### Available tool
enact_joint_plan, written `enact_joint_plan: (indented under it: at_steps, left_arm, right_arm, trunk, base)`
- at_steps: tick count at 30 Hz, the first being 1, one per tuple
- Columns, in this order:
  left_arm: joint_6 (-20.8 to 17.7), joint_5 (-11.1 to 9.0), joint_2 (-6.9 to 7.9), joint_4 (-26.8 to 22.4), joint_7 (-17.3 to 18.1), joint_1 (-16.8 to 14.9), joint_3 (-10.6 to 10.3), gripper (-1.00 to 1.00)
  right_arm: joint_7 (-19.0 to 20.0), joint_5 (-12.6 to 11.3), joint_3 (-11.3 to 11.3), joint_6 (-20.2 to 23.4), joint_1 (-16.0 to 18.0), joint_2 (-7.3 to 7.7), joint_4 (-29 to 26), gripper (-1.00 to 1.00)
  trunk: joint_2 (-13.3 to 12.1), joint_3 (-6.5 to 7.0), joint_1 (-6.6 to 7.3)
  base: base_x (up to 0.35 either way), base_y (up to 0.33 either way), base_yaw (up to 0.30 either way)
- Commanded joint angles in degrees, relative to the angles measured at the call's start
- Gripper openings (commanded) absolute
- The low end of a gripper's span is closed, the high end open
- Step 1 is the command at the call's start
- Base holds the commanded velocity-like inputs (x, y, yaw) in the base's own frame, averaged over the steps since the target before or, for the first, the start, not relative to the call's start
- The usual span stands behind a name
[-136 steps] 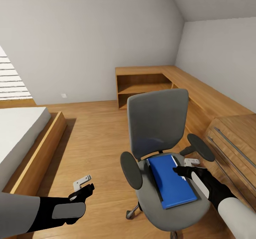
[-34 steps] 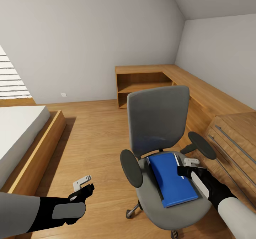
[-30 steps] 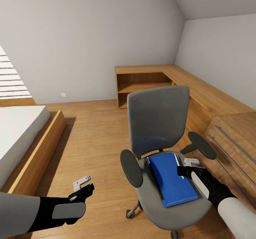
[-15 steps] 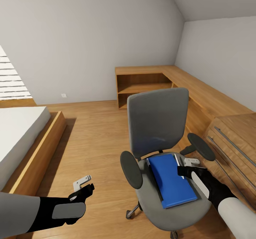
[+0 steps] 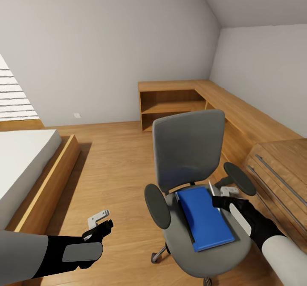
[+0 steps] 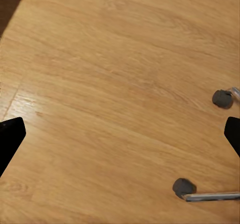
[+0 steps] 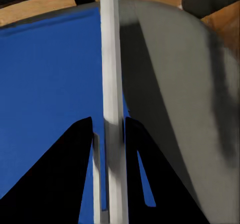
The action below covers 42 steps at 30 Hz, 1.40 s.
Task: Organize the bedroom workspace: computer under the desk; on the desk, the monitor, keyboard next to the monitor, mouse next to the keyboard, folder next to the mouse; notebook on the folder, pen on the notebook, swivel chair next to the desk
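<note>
- The chair (image 5: 194,179) is seen at right of centre on the wood floor (image 5: 111,171), its back toward the far wall.
- The folder (image 5: 204,220) lies flat on the chair seat, its long side running near to far. A dark edge shows along its left side; whether this is the notebook cannot be told.
- The pen (image 5: 212,191) is held by the right gripper (image 5: 221,200) at the folder's far right corner; its far end sticks out beyond the fingers, over the seat.
- In the right wrist view the pen (image 7: 112,98) is seen as a pale stick clamped between the two dark fingers (image 7: 65,179), jaws narrow on it, with the folder (image 7: 50,83) and grey seat (image 7: 170,108) below.
- The left gripper (image 5: 99,221) hangs over bare floor at near left, well apart from the chair. In the left wrist view its fingertips (image 6: 10,139) sit at opposite edges, jaws wide, nothing between them; two chair castors (image 6: 184,187) are seen on the floor (image 6: 110,83).
- A bed (image 5: 25,166) stands at left, low wood shelving (image 5: 170,100) at the far wall, a dresser (image 5: 281,175) with bar handles at right.
- Against the frame half a second ago: the pen's far end is now seen raised clear past the fingers; the chair sits slightly lower in the picture, likely a camera shift. The left arm is unchanged.
</note>
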State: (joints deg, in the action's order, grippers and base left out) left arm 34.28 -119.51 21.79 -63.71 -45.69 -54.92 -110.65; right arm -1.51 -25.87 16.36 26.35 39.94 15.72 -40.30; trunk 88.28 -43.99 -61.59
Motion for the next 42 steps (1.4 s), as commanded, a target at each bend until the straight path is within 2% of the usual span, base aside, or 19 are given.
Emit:
enact_joint_plan:
  at_steps: [1, 8, 10, 11, 14, 17, 21, 26, 42]
  left_arm:
    - [0.17, -0.11, 0.01, -0.1, -0.1, -0.1, -0.16, 1.0]
    - [0.17, -0.12, 0.01, -0.1, -0.1, -0.1, -0.13, 1.0]
    - [0.17, -0.11, 0.05, -0.1, -0.05, -0.1, -0.12, 1.0]
    - [0.17, -0.13, 0.07, -0.1, -0.03, -0.1, -0.14, 1.0]
    - [0.17, -0.15, 0.09, -0.1, -0.02, -0.1, -0.16, 1.0]
    - [0.17, -0.25, 0.09, -0.1, -0.08, -0.09, -0.16, 1.0]
    - [0.17, -0.59, 0.16, -0.1, -0.12, -0.1, -0.11, 1.0]
    - [0.17, -1.56, 0.18, -0.1, -0.08, -0.1, -0.12, 1.0]
    - [0.17, -1.78, 0.18, -0.1, -0.05, -0.1, -0.14, 1.0]
  right_arm:
    - [-0.16, -0.28, 0.25, 0.24, 0.01, 0.2, -0.74, -1.0]
    - [-0.24, -0.33, 0.19, 0.96, -0.11, 0.53, -3.45, -1.0]
    - [-0.26, -0.7, 0.17, 2.08, -0.75, 1.27, -5.81, -1.0]
    - [-0.43, -2.01, 0.15, 2.89, -2.29, 1.95, -9.11, -1.0]
    - [-1.18, -4.45, 0.1, 4.7, -4.52, 2.99, -14.03, -1.0]
    - [-3.7, -7.42, 0.08, 6.14, -6.91, 3.92, -19.73, -1.0]
    - [-5.51, -8.71, -0.07, 6.42, -8.17, 4.43, -22.87, -1.0]
    - [-6.26, -9.19, -0.31, 6.59, -9.32, 4.72, -25.03, -1.0]
    - [-6.56, -11.42, -0.89, 6.7, -9.62, 5.14, -26.04, -1.0]
  trunk:
    - [-0.39, 0.13, 0.23]
    - [-3.19, 1.39, 1.76]
    - [-3.99, 1.75, 2.2]
    - [-4.4, 1.93, 2.42]
    - [-5.6, 2.46, 3.08]
    - [-6.8, 3.0, 3.74]
    - [-8.41, 3.72, 4.62]
    - [-10.41, 4.62, 5.72]
    - [-16.83, 7.49, 9.23]
  base:
    - [0.0, 0.0, 0.0]
    - [0.0, 0.0, 0.0]
    - [0.0, 0.0, 0.0]
    - [0.0, 0.0, 0.0]
    - [0.0, 0.0, 0.0]
    - [0.0, 0.0, 0.0]
    - [-0.001, 0.0, 0.0]
    - [-0.135, 0.0, 0.0]
    - [-0.325, -0.001, 0.0]
